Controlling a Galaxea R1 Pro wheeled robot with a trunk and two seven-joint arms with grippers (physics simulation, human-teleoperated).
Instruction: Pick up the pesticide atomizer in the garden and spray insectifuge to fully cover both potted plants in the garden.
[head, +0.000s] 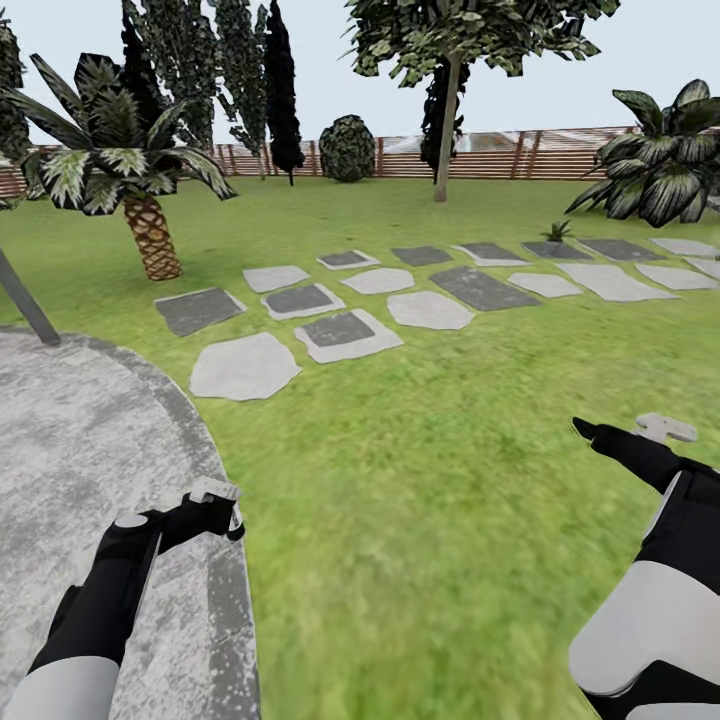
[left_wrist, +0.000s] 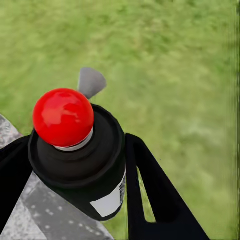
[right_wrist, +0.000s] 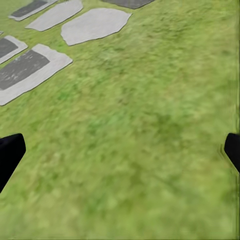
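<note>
left gripper is clamped on the small dark green-black atomizer bottle with white label band and round red top, black fingers pressed on both sides of the body, red top toward the wrist camera and a grey nozzle tab behind it. in the head view that gripper sits low at the left over the edge of the grey mottled paved patio; the bottle itself is hard to make out there. right gripper is spread wide and empty over blurry green grass, fingertips only just in at the frame sides; head view has it at the right.

step in hand, as i read it: carrying the bottle across the garden to the plants. one small low rosette of pointed green leaves shows far ahead, right of centre, beside the flat grey stepping stones; pot not resolvable, second plant not spotted. not the big striped-leaf palm.

to do it well: keep the grip firm and the bottle upright while driving, aim the base toward the far right stones, stop close enough that the nozzle tab points down at the leaves, keep the free right arm tucked away. risk: bottle twisting in the grip so the spray misses.
</note>
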